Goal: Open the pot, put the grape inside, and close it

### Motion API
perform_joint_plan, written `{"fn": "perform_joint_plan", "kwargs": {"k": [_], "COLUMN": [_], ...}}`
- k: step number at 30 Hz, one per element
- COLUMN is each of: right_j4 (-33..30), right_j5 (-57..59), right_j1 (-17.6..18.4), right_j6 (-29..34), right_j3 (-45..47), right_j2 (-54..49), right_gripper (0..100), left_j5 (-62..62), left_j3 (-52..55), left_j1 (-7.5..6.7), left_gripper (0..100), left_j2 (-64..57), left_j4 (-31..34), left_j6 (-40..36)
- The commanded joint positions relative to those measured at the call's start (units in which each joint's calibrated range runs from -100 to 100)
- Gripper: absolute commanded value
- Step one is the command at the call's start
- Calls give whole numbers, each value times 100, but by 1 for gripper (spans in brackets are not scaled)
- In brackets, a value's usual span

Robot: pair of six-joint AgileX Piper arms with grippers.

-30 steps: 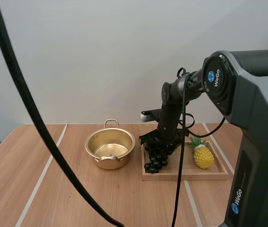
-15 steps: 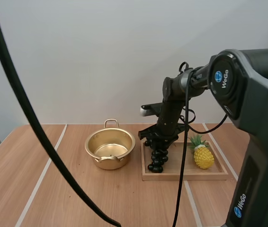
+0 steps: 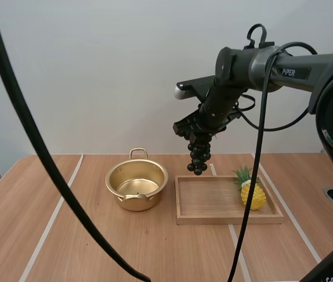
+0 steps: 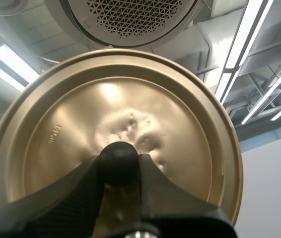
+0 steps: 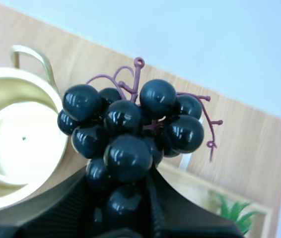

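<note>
Pot (image 5: 11, 144) cut by frame edge, lower rim of lid (image 4: 130, 114) behind left claw (image 4: 119, 166)

1. High view: soft, even, bright light falls on the table (image 3: 96, 247); the pot (image 3: 137, 184) casts only a faint shadow just in front of itself
2. The pot's gold floor carries a pale sheen
3. Above and right of the pot, the grapes (image 3: 198, 154) read almost black against the pale wall
4. Right wrist view: each berry of the grapes (image 5: 130, 129) bears small white highlights; the pot (image 5: 16, 144) beside them glares to pale yellow-white
5. Left wrist view: the lid (image 4: 115, 114) shows a diffuse bright patch above its dark knob (image 4: 118, 162), dimmer toward its rim
</note>
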Motion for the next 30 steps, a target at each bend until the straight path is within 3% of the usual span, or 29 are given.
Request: {"fn": "perform_joint_plan", "kwargs": {"k": [1,8,13,23,30], "right_j4": [49,549,1232,1130,664], "right_j5": [236,872,1395,1948,1823], "right_j1": [4,4,95,897,1135], "right_j6": [-97,-481,-1008,-1218,-1019], "right_j3": [-542,-1746,-1961,-1961,-1961], "right_j2": [-118,-118,-96,278,766], "right_gripper": [0,0,0,0,0], "left_j5": [-3,60,74,212,328], "left_j3": [-22,-22,-22,-27,-27], "left_j1": [9,9,9,9,9], "left_gripper": [0,0,0,0,0], "left_j2": [-24,-51,-51,-56,-168], "left_j4": [16,166,230,271,217], "left_j6": [-58,-58,-58,-58,-58]}}
